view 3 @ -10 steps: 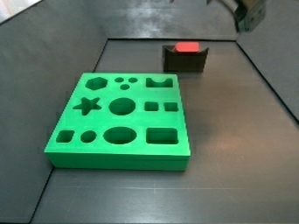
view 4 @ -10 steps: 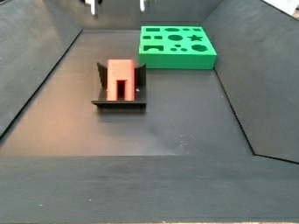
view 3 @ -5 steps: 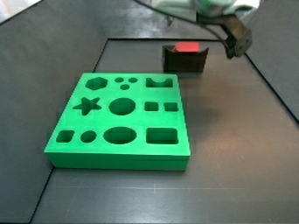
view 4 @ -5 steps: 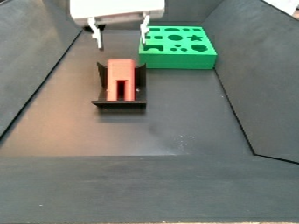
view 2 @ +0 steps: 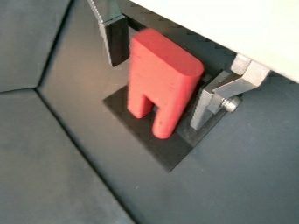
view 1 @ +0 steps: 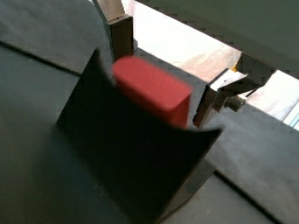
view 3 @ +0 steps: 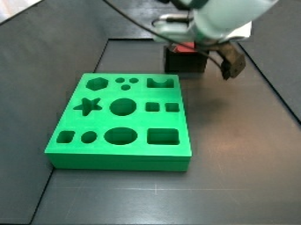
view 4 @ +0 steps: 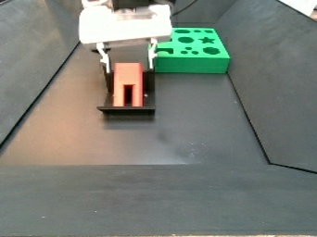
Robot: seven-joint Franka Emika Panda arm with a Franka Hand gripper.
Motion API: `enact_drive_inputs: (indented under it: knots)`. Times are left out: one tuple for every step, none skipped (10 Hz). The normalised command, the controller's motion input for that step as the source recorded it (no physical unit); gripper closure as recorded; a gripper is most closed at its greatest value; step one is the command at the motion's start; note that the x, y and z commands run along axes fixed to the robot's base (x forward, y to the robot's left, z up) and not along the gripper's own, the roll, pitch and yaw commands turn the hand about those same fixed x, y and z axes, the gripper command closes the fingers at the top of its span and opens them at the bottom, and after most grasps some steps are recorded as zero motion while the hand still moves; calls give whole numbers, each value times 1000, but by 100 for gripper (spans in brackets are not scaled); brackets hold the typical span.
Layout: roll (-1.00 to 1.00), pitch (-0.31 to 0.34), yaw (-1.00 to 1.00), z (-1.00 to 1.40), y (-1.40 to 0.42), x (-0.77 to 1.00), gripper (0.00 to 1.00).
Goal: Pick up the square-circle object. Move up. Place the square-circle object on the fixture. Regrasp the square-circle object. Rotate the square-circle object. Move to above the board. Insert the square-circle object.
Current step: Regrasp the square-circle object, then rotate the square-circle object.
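The red square-circle object (view 2: 163,83) lies in the notch of the dark fixture (view 2: 165,150), seen also in a side view as the peg (view 4: 126,85) on the fixture (view 4: 126,110). My gripper (view 4: 126,59) is low over the fixture and open. Its silver fingers (view 2: 114,44) stand on either side of the peg, in both wrist views, with the gripper (view 1: 163,74) straddling the object (view 1: 152,87); a gap shows at one finger. In a side view the gripper (view 3: 188,40) covers a little of the fixture (view 3: 180,63) and partly hides the peg. The green board (view 3: 121,119) lies apart from it.
The green board (view 4: 188,49) with its shaped holes sits beyond the fixture, close to one dark sloping wall (view 4: 247,83) of the bin. Dark floor (view 4: 161,148) surrounds the fixture on the near side.
The gripper has come down from near the top of the side views to the fixture, and its fingers now flank the red peg. The peg and board have not moved.
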Motion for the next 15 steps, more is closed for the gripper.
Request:
enact_drive_inputs:
  knots:
    - [64,-64,-11,-430,11,74,0]
    - [61,-50,-21,-234,12,70,0]
    - [0,0,0,-500,0,0,100]
    - [0,0,0,1000,119,-824,100]
    - [-5,-6,6,1000,119,-818,100]
    - [-46,-42,17,1000,109,-809,100]
    - [-64,-58,20,1000,101,-811,100]
    - [-70,-65,19,1000,94,-812,100]
    - [-75,-70,13,1000,88,-814,100]
    - [-76,-73,3,1000,84,-816,100]
    - [-76,-73,-5,1000,80,-817,100]
    - [-81,-67,-20,1000,73,-817,100]
    - [-84,-58,-31,1000,70,-812,100]
    - [-91,-43,-42,1000,60,-796,100]
    - [-90,-32,-52,1000,54,-773,100]
